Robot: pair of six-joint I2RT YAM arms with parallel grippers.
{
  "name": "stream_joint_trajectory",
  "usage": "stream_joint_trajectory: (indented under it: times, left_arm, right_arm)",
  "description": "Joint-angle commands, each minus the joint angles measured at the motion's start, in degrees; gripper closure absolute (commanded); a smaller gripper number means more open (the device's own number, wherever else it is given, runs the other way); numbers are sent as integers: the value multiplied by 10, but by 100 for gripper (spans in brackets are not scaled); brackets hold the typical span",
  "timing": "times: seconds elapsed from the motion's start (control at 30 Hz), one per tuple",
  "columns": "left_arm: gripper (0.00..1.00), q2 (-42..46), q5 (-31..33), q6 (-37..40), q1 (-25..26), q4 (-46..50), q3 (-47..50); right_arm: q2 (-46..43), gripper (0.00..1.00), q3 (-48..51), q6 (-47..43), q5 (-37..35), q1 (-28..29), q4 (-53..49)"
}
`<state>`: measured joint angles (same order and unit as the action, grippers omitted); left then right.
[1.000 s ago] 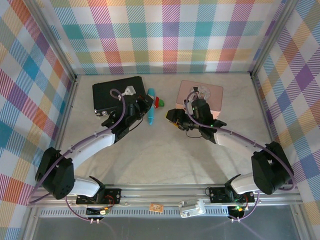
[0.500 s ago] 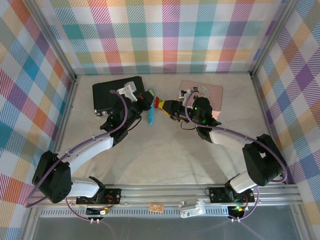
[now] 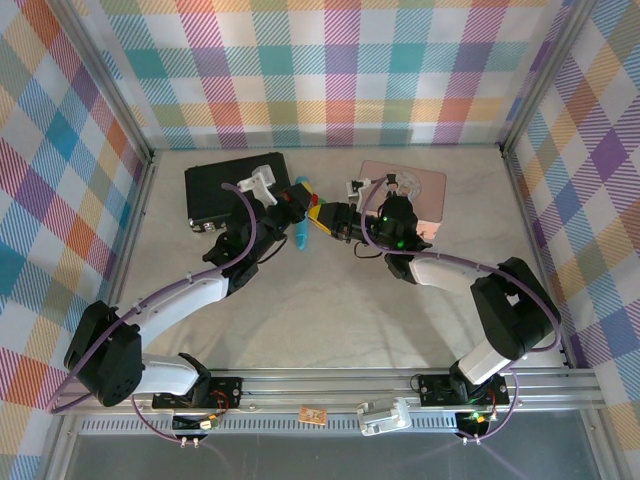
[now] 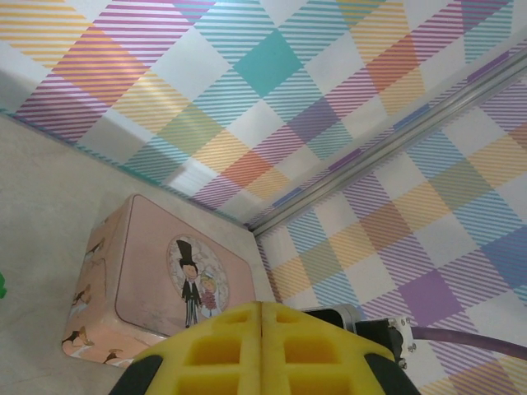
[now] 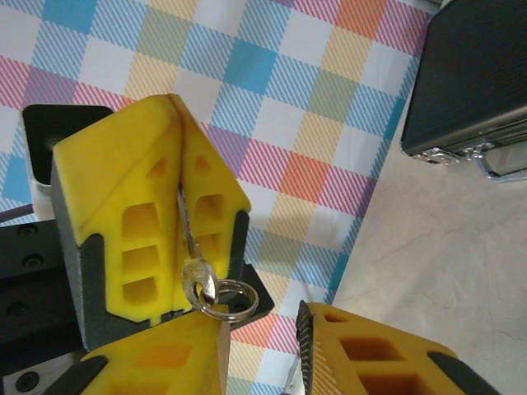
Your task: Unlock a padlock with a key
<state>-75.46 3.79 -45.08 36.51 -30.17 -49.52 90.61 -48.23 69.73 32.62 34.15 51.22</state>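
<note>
Just left of the pink tin (image 3: 412, 190), the left gripper (image 4: 262, 322) was clenched, its yellow pads (image 4: 214, 350) pressed together, and the right gripper (image 5: 262, 350), nearer the tin, faced it released, pads apart. Pinched by its blade in the left gripper's pads was the key (image 5: 198, 286), its bow and a small ring (image 5: 252, 303) hanging free close to the right gripper's tips.
</note>
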Motion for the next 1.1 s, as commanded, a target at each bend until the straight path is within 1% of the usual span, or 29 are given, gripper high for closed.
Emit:
stream_joint_trajectory:
  times: [0.0,0.23,0.4,0.63,0.8,1.07]
  left_arm:
    - [100,20,1,-7,8,-17,13]
    - [100,30,12,-12,9,-10,20]
    - [100,35,22,-18,9,-7,26]
    - [100,43,39,-24,9,1,33]
    - [100,54,65,-36,10,4,41]
    - [100,54,44,-58,10,-1,44]
  right_arm:
    - [-2,71,-17,6,5,2,49]
    - [-11,69,-5,2,-8,1,54]
    - [-16,62,0,8,-12,0,64]
    - [-23,62,4,7,-10,0,66]
    - [-21,63,11,6,-15,1,64]
    - [12,67,-10,26,0,1,103]
